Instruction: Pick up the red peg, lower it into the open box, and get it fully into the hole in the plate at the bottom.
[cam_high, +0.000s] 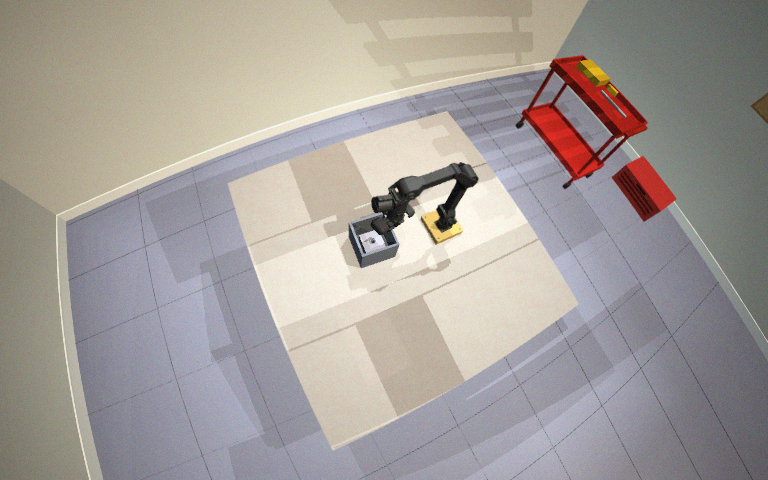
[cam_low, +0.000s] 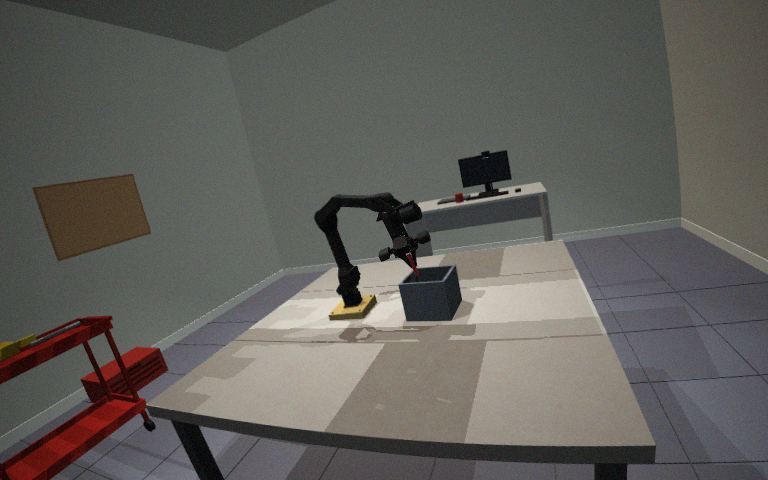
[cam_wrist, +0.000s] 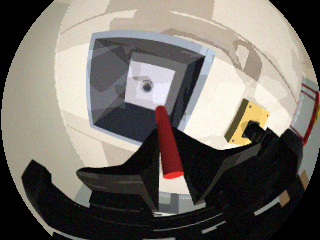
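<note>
The red peg (cam_low: 416, 271) (cam_wrist: 171, 160) is held tilted between the fingertips of my gripper (cam_low: 411, 260) (cam_wrist: 163, 131), which is shut on it. In the exterior view the peg's lower end is at about rim height, at the robot-side part of the open box. The grey-blue box (cam_high: 380, 256) (cam_low: 427, 302) (cam_wrist: 107, 65) stands upright on the table. A pale plate (cam_high: 364, 243) (cam_wrist: 162, 75) lies on its bottom, with a dark round hole (cam_high: 372, 241) (cam_wrist: 146, 86). In the wrist view the peg's far end appears over the plate's near edge, offset from the hole.
The arm's yellow base plate (cam_high: 437, 236) (cam_low: 340, 313) (cam_wrist: 233, 125) is on the table (cam_high: 317, 305) (cam_low: 538, 396) beside the box. The box walls rise around the plate. A red cart (cam_high: 560, 138) and a red cabinet (cam_high: 651, 186) stand on the floor away from the table.
</note>
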